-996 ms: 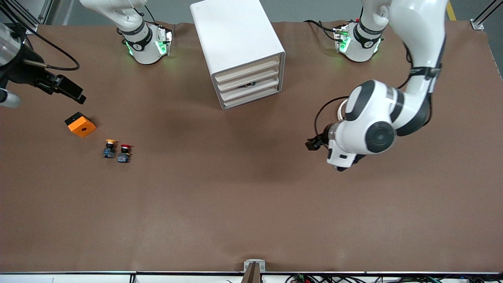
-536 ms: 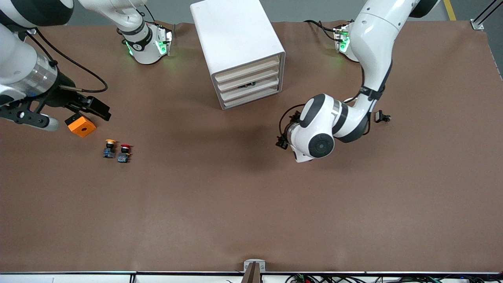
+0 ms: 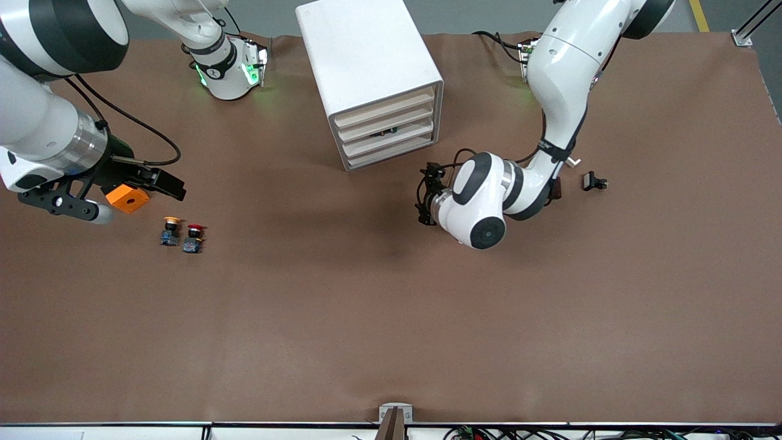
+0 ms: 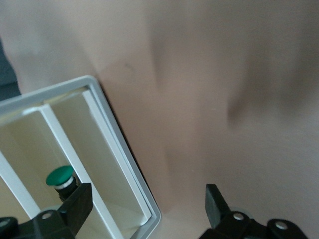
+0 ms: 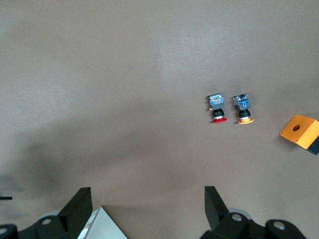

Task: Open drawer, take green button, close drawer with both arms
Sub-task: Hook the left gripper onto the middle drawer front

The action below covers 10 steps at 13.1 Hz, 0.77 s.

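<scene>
Cabinet [image 3: 372,73]: white box standing on the tabletop [image 3: 391,318] between the two arm bases, its four cream drawer fronts turned toward the front camera and toward the left arm's end, so a pull from that side is possible.
Drawer [image 3: 386,131]: one of the four trays; all fronts look flush or nearly so in the front view, so the opening step is judged not yet done.
Button [image 4: 60,176]: green cap visible in the left wrist view, sitting inside a cabinet compartment; it is barely discernible in the front view.
Left tool [image 3: 426,197]: low over the tabletop in front of the cabinet, apart from it, fingers spread wide and empty; the pose suggests an approach to a drawer front.
Right tool [image 3: 156,181]: near the right arm's end of the tabletop, high above the surface and off to the side of the orange block [image 3: 127,197], fingers spread wide and empty; well apart from the cabinet.
Yellow-capped button [image 3: 171,230]: beside the red-capped button [image 3: 193,238], both nearer the front camera than the orange block; neither is the target.
Small black part [image 3: 594,181]: lies alone toward the left arm's end.
Next move: probably lining the left tool up with the correct drawer front.
</scene>
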Each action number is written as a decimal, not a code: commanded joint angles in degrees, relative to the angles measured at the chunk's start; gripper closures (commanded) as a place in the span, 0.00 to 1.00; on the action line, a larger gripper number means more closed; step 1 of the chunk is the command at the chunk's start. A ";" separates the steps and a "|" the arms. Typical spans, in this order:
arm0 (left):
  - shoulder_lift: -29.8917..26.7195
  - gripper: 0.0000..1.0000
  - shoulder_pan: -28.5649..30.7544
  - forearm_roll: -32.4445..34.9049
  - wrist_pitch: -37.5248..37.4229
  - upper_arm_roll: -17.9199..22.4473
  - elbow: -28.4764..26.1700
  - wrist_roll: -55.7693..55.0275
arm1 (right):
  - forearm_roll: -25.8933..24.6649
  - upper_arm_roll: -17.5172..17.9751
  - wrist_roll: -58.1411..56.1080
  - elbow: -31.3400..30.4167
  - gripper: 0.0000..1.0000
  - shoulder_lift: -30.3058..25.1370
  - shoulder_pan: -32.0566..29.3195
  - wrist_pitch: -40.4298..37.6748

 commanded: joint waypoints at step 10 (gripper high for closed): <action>4.24 0.00 -2.79 -11.80 -7.81 0.47 1.22 -5.59 | 0.57 -0.22 0.52 1.10 0.00 1.18 0.35 -0.40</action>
